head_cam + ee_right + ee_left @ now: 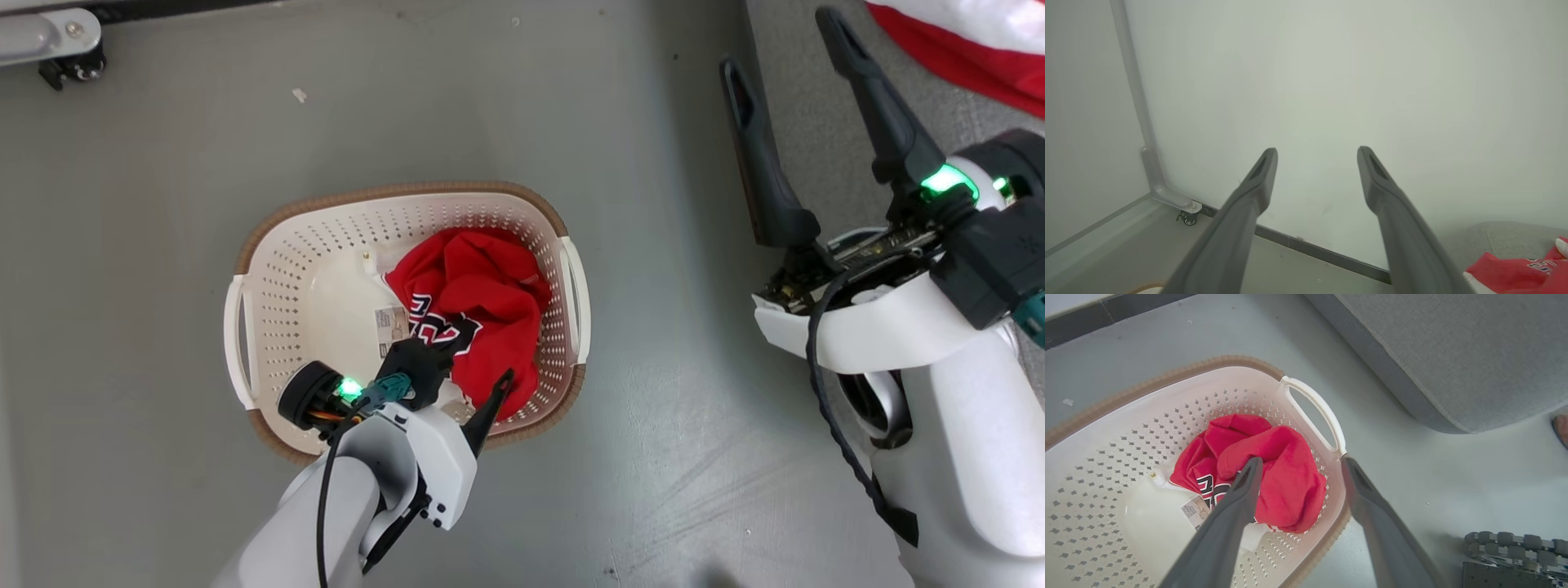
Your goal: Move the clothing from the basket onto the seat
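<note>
The cream basket (pixel 269 269) with its brown rim stands on the grey floor. A crumpled red garment (pixel 490 302) with black-and-white lettering lies in its right half. My left gripper (pixel 469 363) hangs open just over it. In the left wrist view one finger sits above the garment (pixel 1286 477) and the other by the basket (pixel 1167 379) handle, gripper (pixel 1301 460) empty. My right gripper (pixel 780 49) is open and empty above the edge of the grey seat (pixel 816 139), where a red-and-white garment (pixel 971 41) lies. In the right wrist view the gripper (pixel 1318 152) faces a pale wall, with the garment (pixel 1515 273) on the seat (pixel 1498 232).
A metal frame on a caster (pixel 57 45) stands at the far left by the wall, and its caster (pixel 1188 218) shows in the right wrist view. The seat (pixel 1453 355) lies to the right of the basket, with bare floor between. Part of my base (pixel 1515 551) is nearby.
</note>
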Robot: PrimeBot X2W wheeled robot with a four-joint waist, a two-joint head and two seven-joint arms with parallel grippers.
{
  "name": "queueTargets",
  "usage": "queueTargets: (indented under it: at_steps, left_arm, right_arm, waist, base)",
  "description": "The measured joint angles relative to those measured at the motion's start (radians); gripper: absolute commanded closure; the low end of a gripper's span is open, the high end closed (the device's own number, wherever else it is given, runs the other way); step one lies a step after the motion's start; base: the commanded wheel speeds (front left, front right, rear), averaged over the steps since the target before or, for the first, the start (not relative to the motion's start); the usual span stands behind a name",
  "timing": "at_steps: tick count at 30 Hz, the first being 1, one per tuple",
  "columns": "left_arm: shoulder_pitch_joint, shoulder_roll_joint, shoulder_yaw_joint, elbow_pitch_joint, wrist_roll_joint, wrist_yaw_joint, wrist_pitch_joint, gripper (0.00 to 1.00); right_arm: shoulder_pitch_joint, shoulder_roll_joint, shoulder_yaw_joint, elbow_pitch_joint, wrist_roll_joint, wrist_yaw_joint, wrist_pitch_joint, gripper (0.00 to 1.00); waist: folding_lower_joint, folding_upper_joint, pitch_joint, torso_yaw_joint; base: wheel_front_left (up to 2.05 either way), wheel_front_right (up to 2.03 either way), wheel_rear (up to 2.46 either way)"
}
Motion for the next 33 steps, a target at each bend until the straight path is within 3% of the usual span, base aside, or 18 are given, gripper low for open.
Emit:
queueTargets:
  at_steps: [7, 26, 33]
  left_arm:
    - [-0.026, -0.007, -0.019, 0.016, 0.003, 0.0, 0.001, 0.0]
    - [-0.115, -0.016, -0.094, 0.032, 0.047, -0.007, 0.006, 0.0]
    - [-0.147, -0.019, -0.103, 0.044, 0.084, 0.028, 0.006, 0.0]
  right_arm:
    - [-0.067, -0.006, 0.027, -0.062, 0.0, 0.0, 0.0, 0.0]
    - [-0.098, -0.008, 0.021, -0.086, 0.007, 0.0, 0.0, 0.0]
    - [-0.111, -0.008, 0.02, -0.086, 0.015, 0.0, 0.0, 0.0]
  waist:
    - [0.0, 0.0, 0.061, -0.003]
    - [0.0, 0.0, 0.178, -0.016]
    - [0.0, 0.0, 0.217, -0.022]
  base:
    - [0.0, 0.0, 0.0]
    - [0.0, 0.0, 0.0]
    - [0.0, 0.0, 0.0]
